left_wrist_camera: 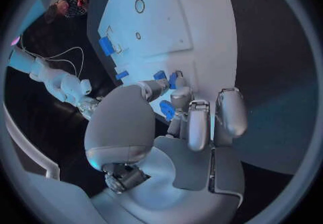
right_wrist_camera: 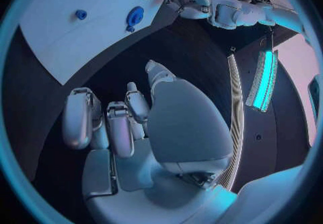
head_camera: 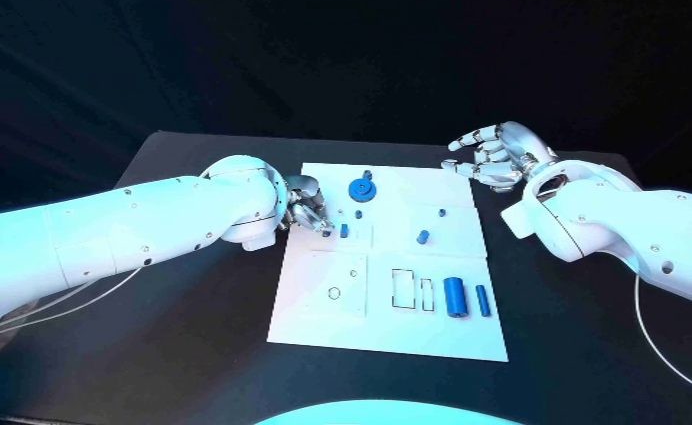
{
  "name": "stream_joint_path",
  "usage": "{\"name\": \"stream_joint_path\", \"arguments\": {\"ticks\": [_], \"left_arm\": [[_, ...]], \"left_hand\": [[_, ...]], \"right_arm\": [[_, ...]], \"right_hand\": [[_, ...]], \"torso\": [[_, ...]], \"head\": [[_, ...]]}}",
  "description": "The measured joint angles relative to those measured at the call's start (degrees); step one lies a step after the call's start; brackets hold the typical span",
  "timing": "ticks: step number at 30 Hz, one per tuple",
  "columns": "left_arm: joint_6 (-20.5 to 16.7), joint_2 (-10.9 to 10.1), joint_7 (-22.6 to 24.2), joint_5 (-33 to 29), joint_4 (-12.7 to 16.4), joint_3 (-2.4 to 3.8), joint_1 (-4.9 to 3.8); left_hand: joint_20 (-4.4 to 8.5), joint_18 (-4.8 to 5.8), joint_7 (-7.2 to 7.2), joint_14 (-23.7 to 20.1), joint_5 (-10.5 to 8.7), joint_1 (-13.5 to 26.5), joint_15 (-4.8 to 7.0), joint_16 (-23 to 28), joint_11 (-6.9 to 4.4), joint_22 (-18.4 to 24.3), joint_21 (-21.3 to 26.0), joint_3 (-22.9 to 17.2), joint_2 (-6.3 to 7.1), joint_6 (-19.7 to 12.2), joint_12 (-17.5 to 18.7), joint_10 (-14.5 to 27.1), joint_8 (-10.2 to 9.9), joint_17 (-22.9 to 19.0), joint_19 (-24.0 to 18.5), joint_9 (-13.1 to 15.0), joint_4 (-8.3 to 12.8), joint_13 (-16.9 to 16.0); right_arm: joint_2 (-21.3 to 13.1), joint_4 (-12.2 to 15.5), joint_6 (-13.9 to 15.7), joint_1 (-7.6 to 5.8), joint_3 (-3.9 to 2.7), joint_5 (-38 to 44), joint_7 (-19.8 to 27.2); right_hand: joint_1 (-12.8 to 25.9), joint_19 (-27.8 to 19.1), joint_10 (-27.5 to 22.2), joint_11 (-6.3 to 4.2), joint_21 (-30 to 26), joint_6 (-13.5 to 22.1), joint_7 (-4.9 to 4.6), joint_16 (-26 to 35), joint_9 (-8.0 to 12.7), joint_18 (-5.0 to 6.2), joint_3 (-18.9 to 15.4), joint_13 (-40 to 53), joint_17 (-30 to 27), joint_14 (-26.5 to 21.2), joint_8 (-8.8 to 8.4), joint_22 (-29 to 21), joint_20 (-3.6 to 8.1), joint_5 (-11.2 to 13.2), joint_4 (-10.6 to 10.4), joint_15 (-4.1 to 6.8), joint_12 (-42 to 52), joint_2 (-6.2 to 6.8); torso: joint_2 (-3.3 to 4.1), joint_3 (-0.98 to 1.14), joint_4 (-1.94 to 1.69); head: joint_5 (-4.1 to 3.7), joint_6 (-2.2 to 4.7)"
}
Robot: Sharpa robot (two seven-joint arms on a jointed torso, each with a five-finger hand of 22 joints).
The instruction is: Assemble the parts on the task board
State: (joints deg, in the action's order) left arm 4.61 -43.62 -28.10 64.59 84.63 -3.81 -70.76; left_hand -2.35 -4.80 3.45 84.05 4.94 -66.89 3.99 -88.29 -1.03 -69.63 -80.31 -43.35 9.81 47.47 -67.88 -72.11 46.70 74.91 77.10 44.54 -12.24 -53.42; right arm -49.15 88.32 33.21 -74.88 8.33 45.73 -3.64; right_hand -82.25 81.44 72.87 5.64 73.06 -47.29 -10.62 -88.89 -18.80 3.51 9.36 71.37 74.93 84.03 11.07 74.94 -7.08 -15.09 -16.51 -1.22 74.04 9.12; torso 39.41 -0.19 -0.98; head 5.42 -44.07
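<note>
Hovering at the white task board (head_camera: 433, 335), left hand (head_camera: 304, 203) has fingers curled beside a small blue peg (head_camera: 343, 230), apparently gripping it.

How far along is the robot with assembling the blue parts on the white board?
Early. The round blue part sits at the white task board's far edge. The left hand fingers a small blue piece. Two blue cylinders lie loose beside empty outlined slots; the right hand hovers empty.

Left hand (left_wrist_camera: 191, 113) perhaps touching part (left_wrist_camera: 167, 110).
</note>
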Motion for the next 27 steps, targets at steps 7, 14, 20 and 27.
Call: {"name": "stream_joint_path", "arguments": {"ticks": [7,14,20,27], "left_arm": [[0.8,-0.1,-0.2,0.8,-0.1,0.01,-0.01],[1.6,-0.2,-0.4,1.2,-0.1,0.03,-0.04],[2.0,-0.3,-0.5,1.4,-0.1,0.05,-0.04],[2.1,-0.3,-0.5,1.4,-0.1,0.05,-0.03]], "left_hand": [[0.00,0.00,-0.07,0.0,0.23,0.0,0.00,0.0,0.00,-0.1,0.0,0.0,-0.01,0.1,0.0,0.0,0.0,0.0,0.0,0.0,0.0,0.0],[0.20,0.00,-0.07,0.0,0.23,0.0,0.00,0.0,-0.10,-0.2,-0.2,0.0,-0.01,0.1,-0.3,-0.5,0.0,0.0,0.2,0.0,0.0,-0.3],[0.20,0.00,-0.07,0.0,0.23,0.0,-0.01,0.0,-0.10,-0.2,-0.2,0.0,-0.01,0.1,-0.3,-0.5,-0.1,0.0,0.2,0.0,0.0,-0.4],[0.20,0.01,-0.06,0.0,0.23,0.0,-0.01,0.0,-0.10,-0.2,-0.2,0.0,0.00,0.1,-0.6,-0.5,0.2,0.0,0.2,0.0,0.0,-0.5]], "right_arm": [[0.0,0.0,0.0,0.01,0.00,0.0,0.0],[0.0,0.0,0.0,0.02,0.00,0.0,0.0],[0.0,0.0,0.0,0.02,0.00,0.0,0.0],[0.0,0.0,0.0,0.03,0.00,0.0,0.0]], "right_hand": [[0.0,0.0,0.0,0.00,0.0,0.0,0.00,0.0,0.0,0.00,0.0,0.0,0.0,0.0,0.00,0.0,0.00,0.0,0.0,0.00,0.0,0.00],[0.0,0.0,0.0,0.00,0.0,0.0,0.00,0.0,0.0,0.00,0.0,0.0,0.0,0.0,0.00,0.0,0.00,0.0,0.0,0.00,0.0,0.00],[0.0,0.0,0.0,0.00,0.0,0.0,0.00,0.0,0.0,0.00,0.0,0.0,0.0,0.0,0.00,0.0,0.00,0.0,0.0,0.00,0.0,0.00],[0.0,0.0,0.0,0.00,0.0,0.0,0.00,0.0,0.0,0.00,0.0,0.0,0.0,0.0,0.00,0.0,0.00,0.0,0.0,0.00,0.0,0.00]], "torso": [[-0.01,-0.01,0.00],[-0.01,-0.01,0.00],[-0.01,-0.01,0.00],[-0.01,0.00,0.00]], "head": [[0.09,-0.05],[0.31,-0.07],[0.46,0.01],[0.44,0.02]]}}
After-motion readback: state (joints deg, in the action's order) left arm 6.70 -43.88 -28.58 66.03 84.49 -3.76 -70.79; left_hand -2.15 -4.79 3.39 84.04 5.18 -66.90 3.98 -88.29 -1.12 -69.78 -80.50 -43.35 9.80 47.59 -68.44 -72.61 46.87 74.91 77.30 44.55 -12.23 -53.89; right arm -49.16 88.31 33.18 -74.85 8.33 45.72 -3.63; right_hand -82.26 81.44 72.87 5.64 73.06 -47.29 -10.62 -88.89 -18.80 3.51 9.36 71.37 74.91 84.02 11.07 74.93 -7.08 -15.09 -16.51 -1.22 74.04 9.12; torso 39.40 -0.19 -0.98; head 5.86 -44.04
